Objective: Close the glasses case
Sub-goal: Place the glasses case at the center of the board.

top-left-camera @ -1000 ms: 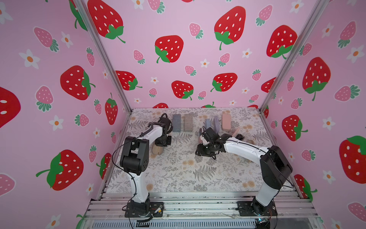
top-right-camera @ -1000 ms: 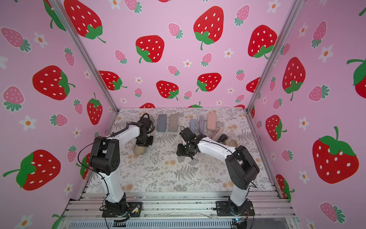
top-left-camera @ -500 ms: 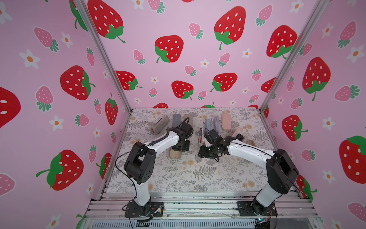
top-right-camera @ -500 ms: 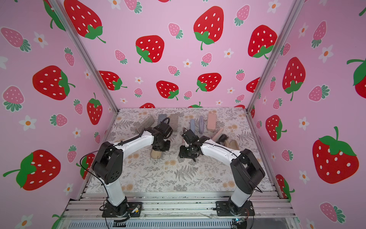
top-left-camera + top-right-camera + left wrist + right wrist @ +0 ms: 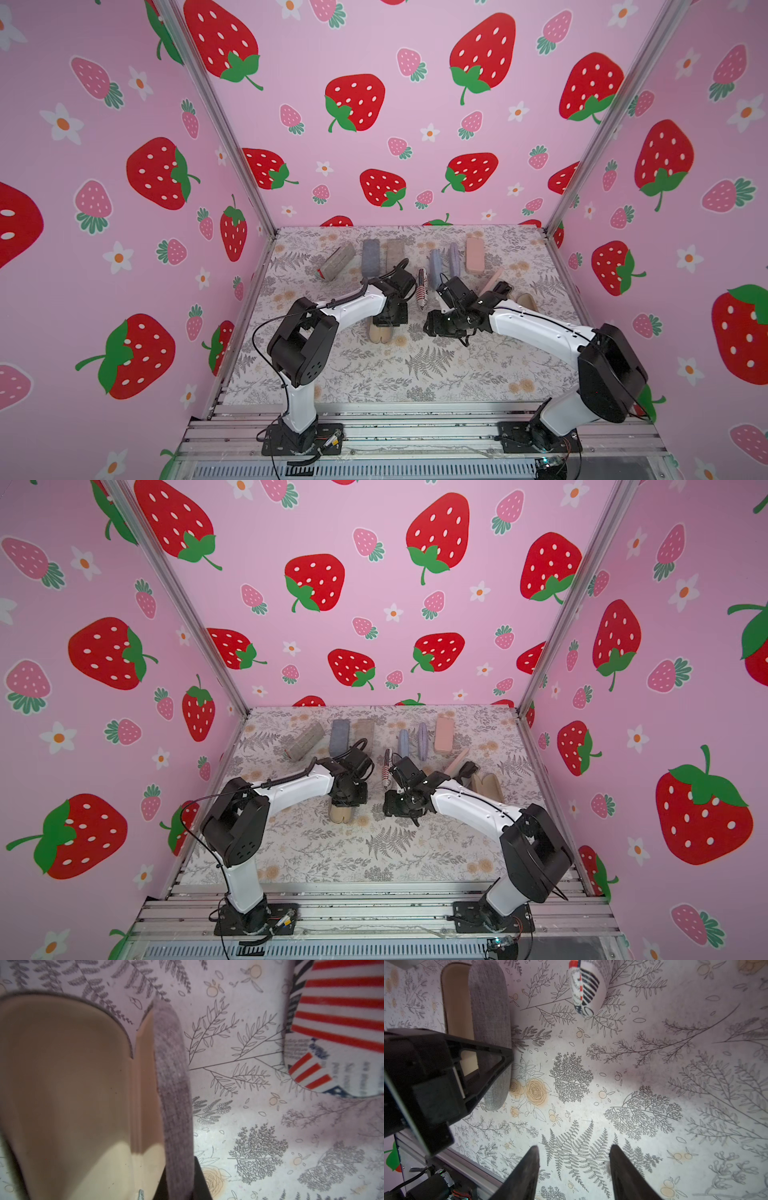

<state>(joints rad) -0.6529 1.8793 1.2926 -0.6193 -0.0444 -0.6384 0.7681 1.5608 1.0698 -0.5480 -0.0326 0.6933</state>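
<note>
The glasses case (image 5: 380, 333) (image 5: 340, 813) lies open in mid-table, grey fabric outside, beige lining inside. My left gripper (image 5: 388, 319) (image 5: 350, 796) stands over it, shut on one grey half. In the left wrist view that half (image 5: 174, 1084) runs between my black fingers (image 5: 199, 1180), and the beige inside (image 5: 66, 1084) gapes beside it. The right wrist view shows the case (image 5: 490, 1018) with the left gripper (image 5: 446, 1076) on it. My right gripper (image 5: 434, 326) (image 5: 574, 1159) hangs open and empty a short way right of the case.
A flag-patterned case (image 5: 422, 289) (image 5: 336, 1022) (image 5: 583, 991) lies just behind the two grippers. Several closed cases line the back: grey (image 5: 338, 262), blue-grey (image 5: 371, 257), pink (image 5: 475, 254). An open beige case (image 5: 527, 301) sits behind my right arm.
My left arm has swung right and a little forward, bringing the open case from the left side to mid-table. The right gripper's jaws have spread slightly wider.
</note>
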